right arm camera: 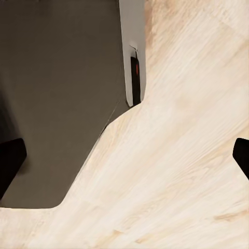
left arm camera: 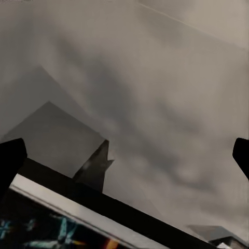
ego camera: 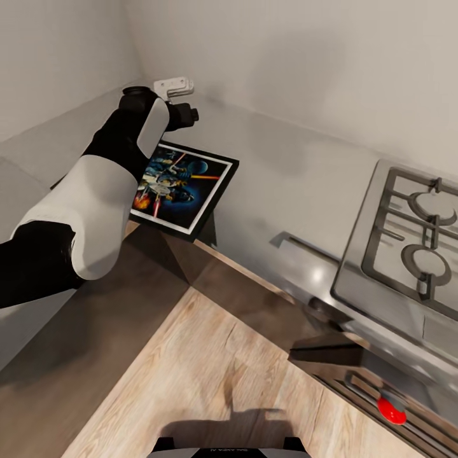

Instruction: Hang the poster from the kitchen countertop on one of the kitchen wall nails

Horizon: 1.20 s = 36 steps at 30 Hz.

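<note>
Grey kitchen countertop (ego camera: 286, 172) bears 1 poster (ego camera: 181, 184), seemingly flat.

Right gripper (right arm camera: 124, 155): two dark fingertips (right arm camera: 10, 161) at opposite frame edges, set wide apart, nothing between them. Light wood floor (right arm camera: 181, 155) beneath. Dark cabinet front (right arm camera: 57, 93) beside the floor, a pale grey strip (right arm camera: 132, 31) with a red mark (right arm camera: 136, 70) along its edge.

The left arm (ego camera: 95, 191) covers the near-left part of the poster (ego camera: 181, 184) and leaves the left tool in sight in the head view; the hob (ego camera: 407, 242) is cut off by the right edge; in the left wrist view only a blurred strip of the poster (left arm camera: 78, 218) shows, and both fingertips (left arm camera: 10, 158) are cropped by the picture's sides.
</note>
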Motion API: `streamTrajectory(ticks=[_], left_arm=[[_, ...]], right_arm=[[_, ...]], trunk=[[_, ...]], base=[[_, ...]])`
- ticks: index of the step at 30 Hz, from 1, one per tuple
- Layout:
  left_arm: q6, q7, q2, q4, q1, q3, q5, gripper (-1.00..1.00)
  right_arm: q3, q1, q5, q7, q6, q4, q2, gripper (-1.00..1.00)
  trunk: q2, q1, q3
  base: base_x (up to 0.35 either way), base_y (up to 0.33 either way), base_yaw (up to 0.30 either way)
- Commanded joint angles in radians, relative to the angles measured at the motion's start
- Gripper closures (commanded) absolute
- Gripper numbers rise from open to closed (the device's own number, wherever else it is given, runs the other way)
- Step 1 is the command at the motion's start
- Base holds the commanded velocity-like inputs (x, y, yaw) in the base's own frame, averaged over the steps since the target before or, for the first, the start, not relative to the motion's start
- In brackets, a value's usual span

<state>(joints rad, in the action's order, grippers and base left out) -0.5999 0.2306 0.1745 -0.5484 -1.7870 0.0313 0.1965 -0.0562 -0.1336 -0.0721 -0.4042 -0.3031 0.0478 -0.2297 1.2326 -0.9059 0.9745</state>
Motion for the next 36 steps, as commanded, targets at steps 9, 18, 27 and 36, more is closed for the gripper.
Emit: streamTrajectory(ticks=[9,18,27,36], left_arm=[[0.055,0.008,0.000,0.068,0.000,0.002,0.011,-1.00],[0.122,0.007,0.000,0.137,0.000,0.002,0.013,-1.00],[0.130,0.007,0.000,0.145,0.000,0.002,0.063,-1.00],[0.130,0.007,0.000,0.146,0.000,0.002,0.067,-1.00]], right_arm=[[-0.005,-0.001,-0.008,-0.008,-0.004,0.004,0.000,-1.00],[-0.005,-0.001,-0.008,-0.008,-0.004,0.004,0.000,-1.00],[-0.005,-0.001,-0.008,-0.008,-0.004,0.004,0.000,-1.00],[-0.005,-0.001,-0.008,-0.008,-0.004,0.004,0.000,-1.00]], trunk=[[0.000,0.000,0.001],[0.000,0.000,0.001],[0.000,0.000,0.001],[0.000,0.000,0.001]], base=[[0.025,0.000,0.000],[0.001,0.000,0.000],[0.081,0.000,0.000],[0.020,0.000,0.000]])
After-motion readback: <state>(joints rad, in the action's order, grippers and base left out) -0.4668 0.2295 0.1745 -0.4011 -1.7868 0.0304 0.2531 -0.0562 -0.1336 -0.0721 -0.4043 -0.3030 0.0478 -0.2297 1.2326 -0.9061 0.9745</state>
